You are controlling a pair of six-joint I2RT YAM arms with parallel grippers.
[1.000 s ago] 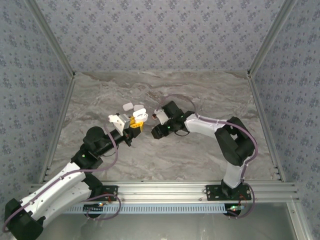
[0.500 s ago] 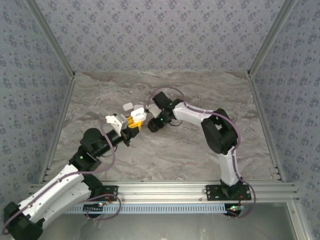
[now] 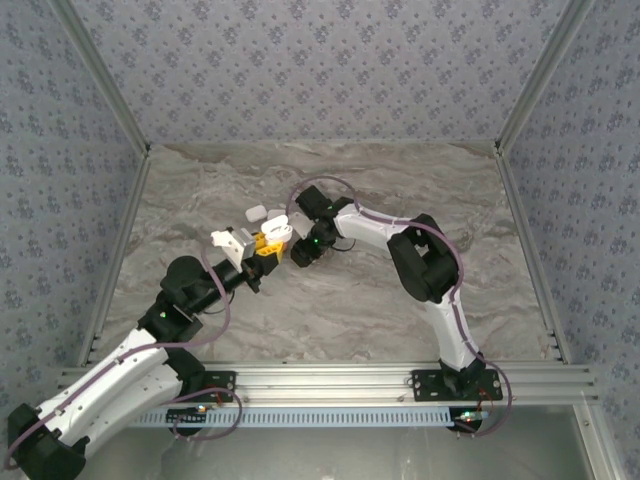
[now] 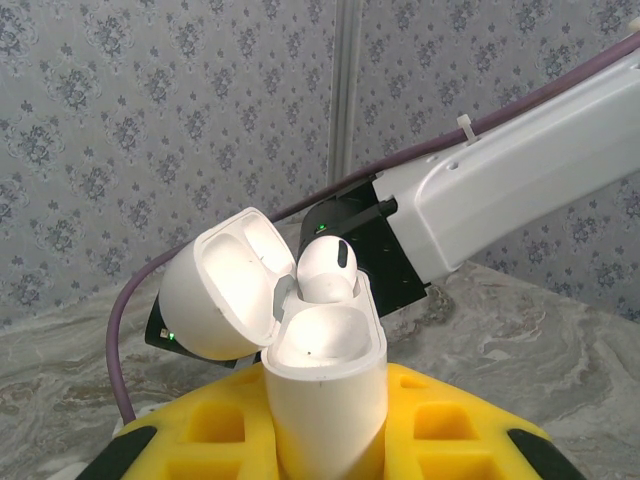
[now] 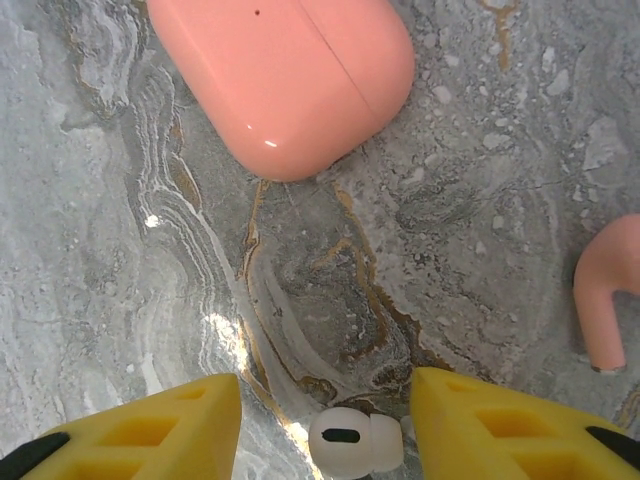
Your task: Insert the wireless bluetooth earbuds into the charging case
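Half done: left gripper clamps open charging case with one earbud seated, other slot empty; right gripper, jaws apart, straddles second white earbud, apparently ungripped.

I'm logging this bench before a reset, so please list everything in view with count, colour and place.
white charging case: 1, white, lid open, upright in the left tool's grip
white earbud: 1, white, head poking from that case's mouth
white bud: 1, white, between the right tool's fingers; a second one, not the same
pink case: 1, pink, closed, lying on the table
pink earbud: 1, pink, on the table, apart from the pink case
table: 1, grey marble pattern
walls: grey-blue patterned, around the table
left tool: yellow fingers, shut on the white charging case
right tool: yellow fingers, open
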